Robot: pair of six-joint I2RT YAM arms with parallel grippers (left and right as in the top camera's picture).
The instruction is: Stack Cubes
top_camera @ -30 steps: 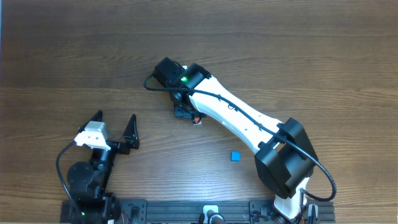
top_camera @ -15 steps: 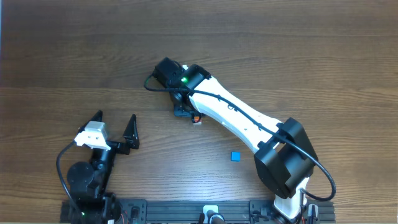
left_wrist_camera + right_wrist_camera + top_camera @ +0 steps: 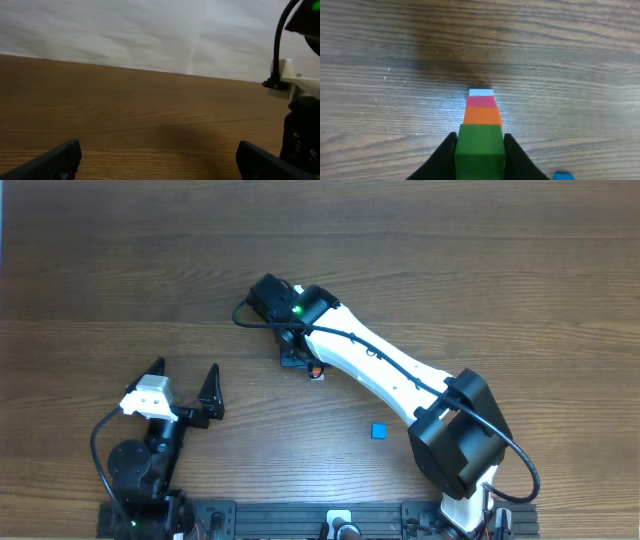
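Note:
A stack of cubes stands near the table's middle: a pale cube (image 3: 481, 92) at the bottom, then a red cube (image 3: 481, 101), then an orange cube (image 3: 483, 116). On top sits a green cube (image 3: 480, 145), and my right gripper (image 3: 480, 152) is shut on it from above. From overhead the right gripper (image 3: 299, 358) covers most of the stack (image 3: 317, 373). A small blue cube (image 3: 378, 431) lies alone on the wood to the near right of the stack, and shows as a blue cube (image 3: 563, 176) beside the gripper. My left gripper (image 3: 185, 385) stands open and empty at the near left.
The wooden table (image 3: 480, 270) is bare around the stack. The right arm (image 3: 380, 370) slants across the middle from its base at the near right. Its wrist (image 3: 300, 95) shows at the side of the left wrist view.

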